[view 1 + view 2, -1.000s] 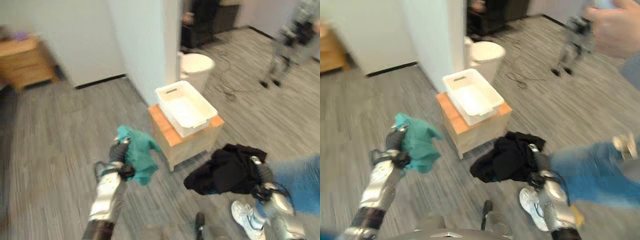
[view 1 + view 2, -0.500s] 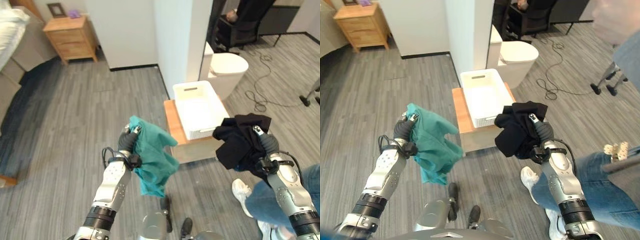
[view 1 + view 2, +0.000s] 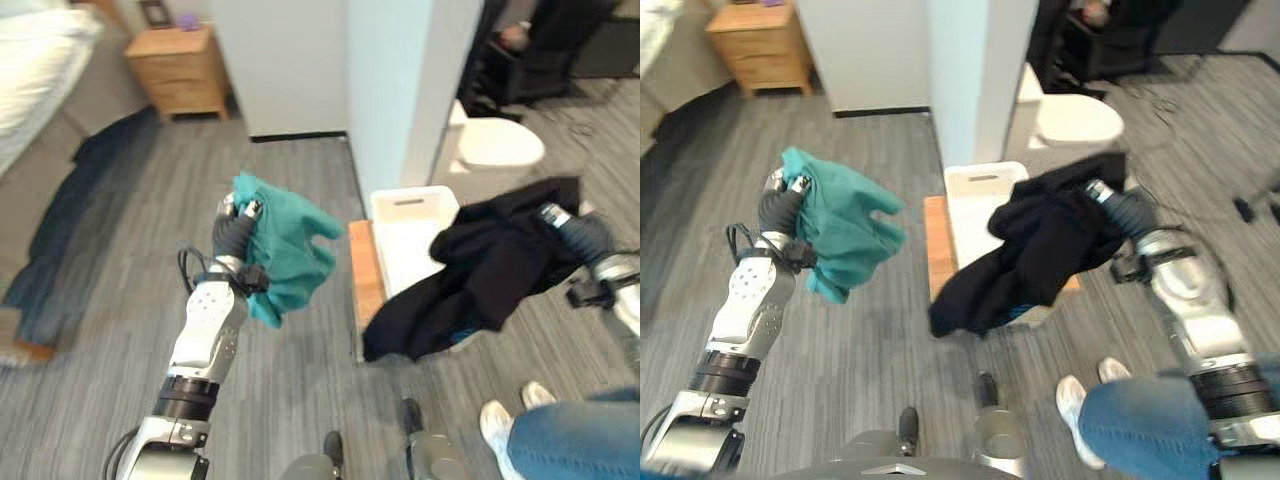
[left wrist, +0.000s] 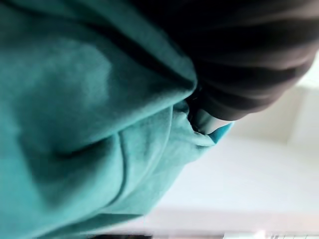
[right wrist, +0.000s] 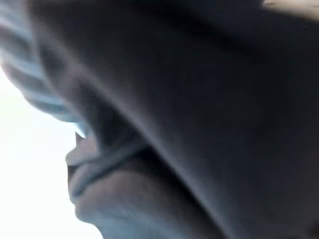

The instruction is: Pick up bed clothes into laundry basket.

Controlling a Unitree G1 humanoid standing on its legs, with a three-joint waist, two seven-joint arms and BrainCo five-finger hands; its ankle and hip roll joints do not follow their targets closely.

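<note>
- Left eye view: the left hand [image 3: 236, 232] is raised above the grey plank floor [image 3: 120, 330], its fingers curled round a bunched teal garment [image 3: 285, 250] that hangs down on the side toward the basket.
- Left eye view: the right hand [image 3: 585, 240] is closed on a black garment [image 3: 490, 270]; the cloth drapes from the hand across the white laundry basket [image 3: 405, 225] and its lower end hangs down past the near edge of the wooden surface [image 3: 362, 275] that carries the basket.
- Left eye view: a wooden nightstand [image 3: 185, 70] stands by the wall, a bed [image 3: 45, 60] lies to the left, and a person's jeans leg [image 3: 575, 440] with a white shoe [image 3: 497, 425] shows at the lower right.
- Right eye view: the teal garment [image 3: 840, 235] is well apart from the basket [image 3: 975, 195], to its left; the black garment [image 3: 1040, 250] covers most of the basket, leaving its far end with the handle slot visible.
- Left wrist view: teal cloth [image 4: 84, 129] lies pressed against the hand's dark ribbed cover [image 4: 249, 64].
- Right wrist view: dark folds of the black garment [image 5: 199, 124] lie right against the camera; the fingers are hidden in them.
</note>
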